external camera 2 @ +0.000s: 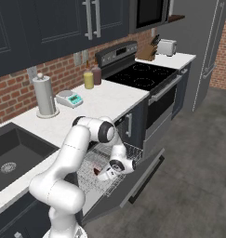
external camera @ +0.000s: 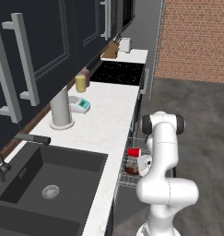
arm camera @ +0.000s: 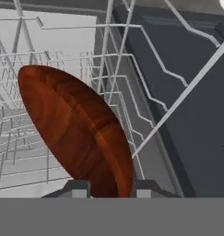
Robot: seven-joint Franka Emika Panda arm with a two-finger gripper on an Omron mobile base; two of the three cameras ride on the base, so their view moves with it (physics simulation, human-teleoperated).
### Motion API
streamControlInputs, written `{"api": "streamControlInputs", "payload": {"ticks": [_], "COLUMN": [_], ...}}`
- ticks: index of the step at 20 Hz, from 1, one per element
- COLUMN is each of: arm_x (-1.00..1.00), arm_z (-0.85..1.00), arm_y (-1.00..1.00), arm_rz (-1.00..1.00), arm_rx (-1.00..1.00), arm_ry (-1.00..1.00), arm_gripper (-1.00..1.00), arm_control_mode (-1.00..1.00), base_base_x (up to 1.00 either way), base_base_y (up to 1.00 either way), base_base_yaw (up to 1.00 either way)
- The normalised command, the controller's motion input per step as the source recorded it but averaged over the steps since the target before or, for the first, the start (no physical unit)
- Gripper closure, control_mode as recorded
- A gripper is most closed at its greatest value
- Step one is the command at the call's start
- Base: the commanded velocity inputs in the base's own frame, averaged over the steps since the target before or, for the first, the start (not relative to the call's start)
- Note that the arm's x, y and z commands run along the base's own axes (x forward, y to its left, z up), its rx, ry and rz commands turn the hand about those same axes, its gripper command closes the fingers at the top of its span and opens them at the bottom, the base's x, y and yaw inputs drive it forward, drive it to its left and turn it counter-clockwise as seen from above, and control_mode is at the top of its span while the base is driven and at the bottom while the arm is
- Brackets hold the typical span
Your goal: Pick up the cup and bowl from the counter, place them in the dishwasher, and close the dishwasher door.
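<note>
Dark reddish-brown and glossy, the bowl [arm camera: 76, 133] stands on edge between the two dark tips of our claw [arm camera: 108, 188], which is closed on its rim; in the hand view it tilts up and to the left over the silver wire rack [arm camera: 21, 97]. From the left base view we see the bowl [external camera: 131, 170] low in the rack of the dishwasher [external camera: 128, 177], with the red cup [external camera: 133, 151] lying on its side just beyond it in the same rack. In the right base view our claw [external camera 2: 104, 175] reaches down into the rack [external camera 2: 93, 162], above the dishwasher door [external camera 2: 133, 186], which hangs open and slopes down toward the floor. The white tabletop [external camera: 102, 124] carries a tall grey cylinder [external camera: 60, 109], a yellow jar [external camera: 80, 83] and a small scale [external camera: 80, 104].
</note>
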Motion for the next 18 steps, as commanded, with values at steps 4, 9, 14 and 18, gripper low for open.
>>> {"api": "streamControlInputs", "payload": {"ticks": [4, 9, 14, 18], "arm_x": [0.01, 0.00, -0.17, -0.48], "arm_z": [0.00, 0.05, 0.63, 1.00], "arm_y": [-0.02, -0.10, -0.37, -0.49], "arm_rz": [-0.13, -0.12, -0.10, -0.03], "arm_rx": [0.00, 0.00, 0.00, 0.00], "arm_ry": [0.04, 0.04, 0.01, 0.00], "arm_gripper": [-1.00, -1.00, -1.00, -1.00], "arm_control_mode": [-1.00, -1.00, -1.00, -1.00], "base_base_x": [0.00, 0.00, 0.00, 0.00], "base_base_y": [0.00, 0.00, 0.00, 0.00], "base_base_yaw": [0.00, 0.00, 0.00, 0.00]}}
